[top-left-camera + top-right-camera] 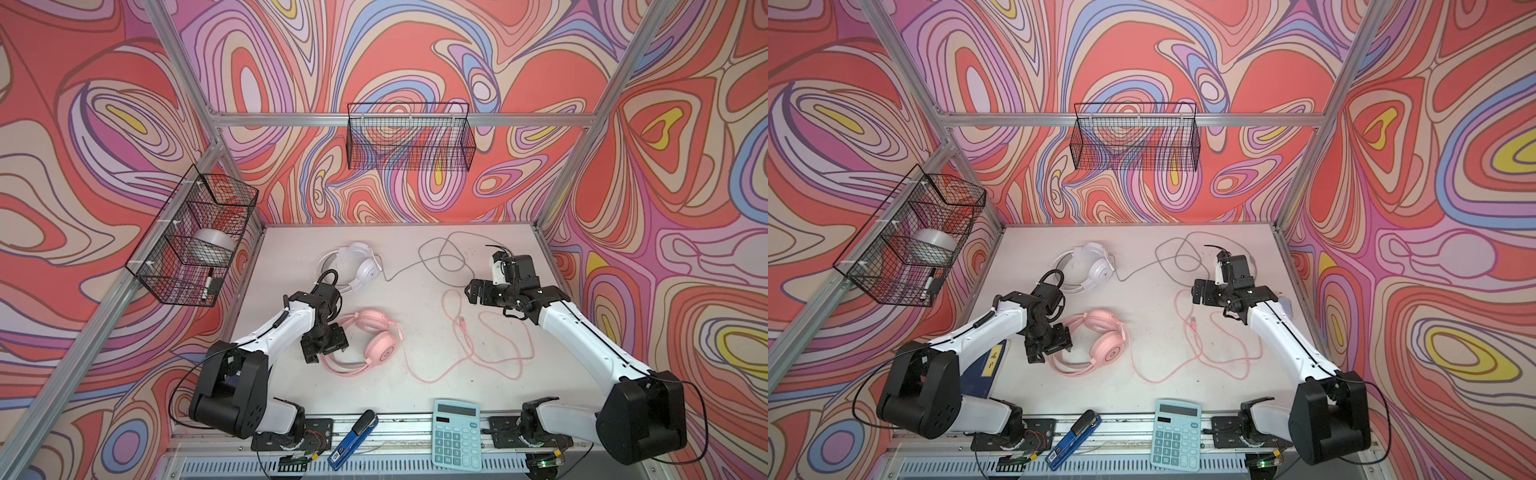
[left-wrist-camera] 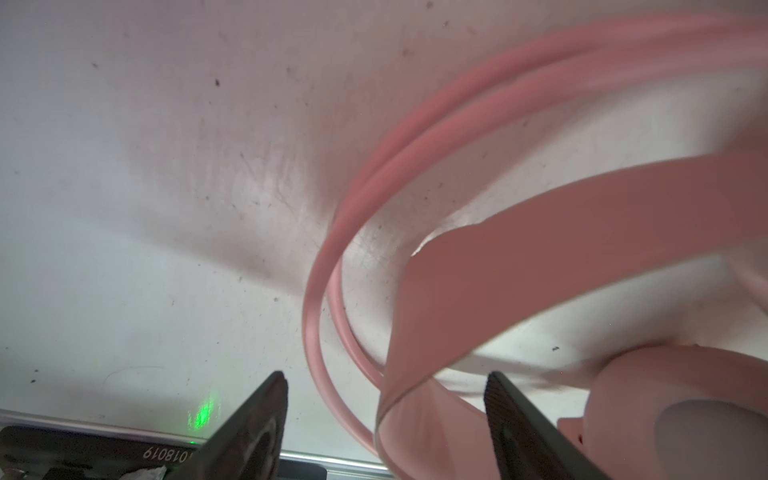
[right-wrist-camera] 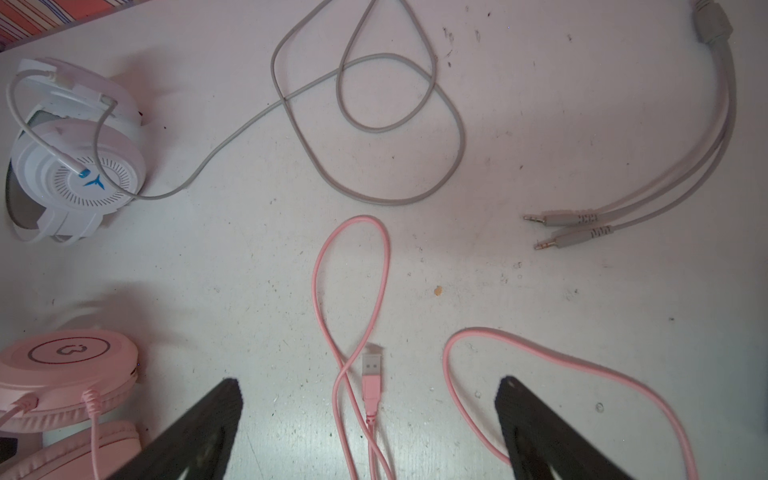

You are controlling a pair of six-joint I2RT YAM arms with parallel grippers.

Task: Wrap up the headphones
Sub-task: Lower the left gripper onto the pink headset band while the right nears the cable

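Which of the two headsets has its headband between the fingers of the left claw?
The pink headset: its headband passes between the open jaws of the left claw. The white headset lies farther back, with no claw around it.

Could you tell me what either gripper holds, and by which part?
Nothing held yet: the left gripper straddles the pink headband; the right gripper hangs open.

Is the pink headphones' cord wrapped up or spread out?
Spread out: the pink cord lies in loose loops across the table, its plug lying free.
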